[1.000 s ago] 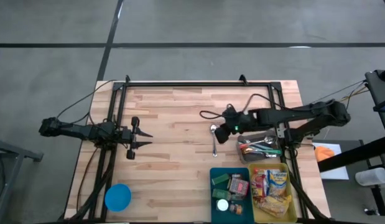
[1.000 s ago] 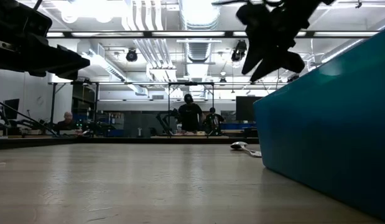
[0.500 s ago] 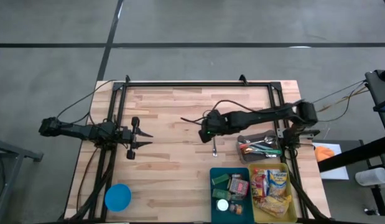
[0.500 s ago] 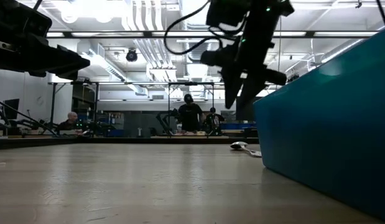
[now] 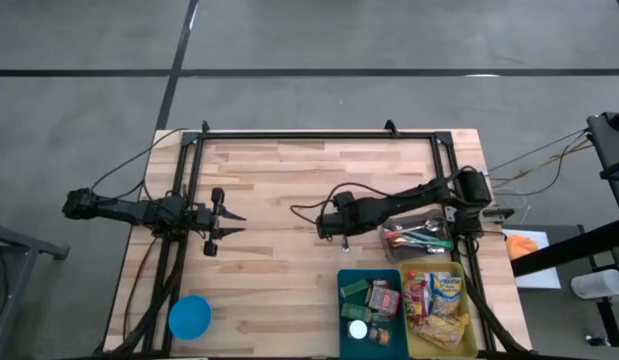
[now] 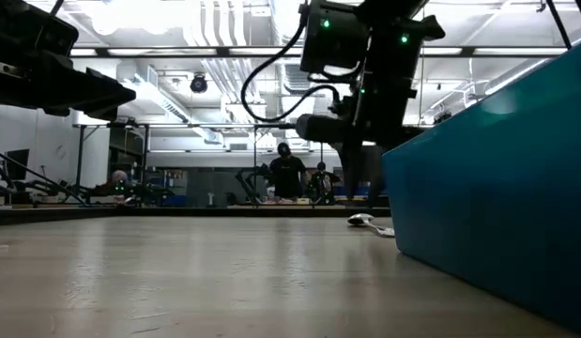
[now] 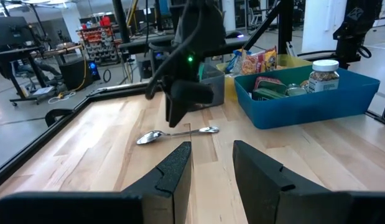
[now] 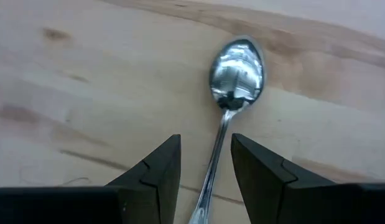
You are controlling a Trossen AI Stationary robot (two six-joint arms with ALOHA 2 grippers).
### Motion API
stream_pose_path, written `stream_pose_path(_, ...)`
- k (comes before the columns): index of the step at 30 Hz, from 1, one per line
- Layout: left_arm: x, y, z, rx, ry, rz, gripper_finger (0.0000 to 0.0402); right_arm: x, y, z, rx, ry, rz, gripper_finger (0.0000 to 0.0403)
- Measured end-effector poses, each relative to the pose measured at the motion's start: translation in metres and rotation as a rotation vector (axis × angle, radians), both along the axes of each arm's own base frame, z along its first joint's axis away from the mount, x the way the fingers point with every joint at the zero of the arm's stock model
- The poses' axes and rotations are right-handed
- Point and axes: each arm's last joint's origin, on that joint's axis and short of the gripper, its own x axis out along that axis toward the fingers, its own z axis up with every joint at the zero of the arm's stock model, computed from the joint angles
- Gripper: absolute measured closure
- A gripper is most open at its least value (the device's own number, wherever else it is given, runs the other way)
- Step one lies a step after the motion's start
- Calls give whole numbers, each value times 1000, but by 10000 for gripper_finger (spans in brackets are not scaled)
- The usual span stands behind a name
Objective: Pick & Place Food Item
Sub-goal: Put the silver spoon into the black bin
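Above the spoon point(image 8: 232, 99), the right gripper's point(image 8: 204, 163) fingers straddle its handle, parted, gripping nothing.

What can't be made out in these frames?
- Spoon: handle end runs off the right wrist view's edge; in the high view the right gripper covers all but that end.
- Blue bin: contents hidden by its own wall in the low view.
- Snack packets in the yellow bin: labels too small overhead.

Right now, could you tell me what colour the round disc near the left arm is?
The round disc is blue, clearest in the high view.
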Motion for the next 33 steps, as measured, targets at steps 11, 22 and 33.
stream_pose_path(11,0,0,0,0,0,0,282,4,3,-30,-16,67,-55,262)
stream_pose_path(22,0,0,0,-1,0,0,282,3,-8,-37,-47,82,-79,262)
stream_pose_path(33,0,0,0,-3,0,0,282,4,-10,-38,-46,78,-65,289)
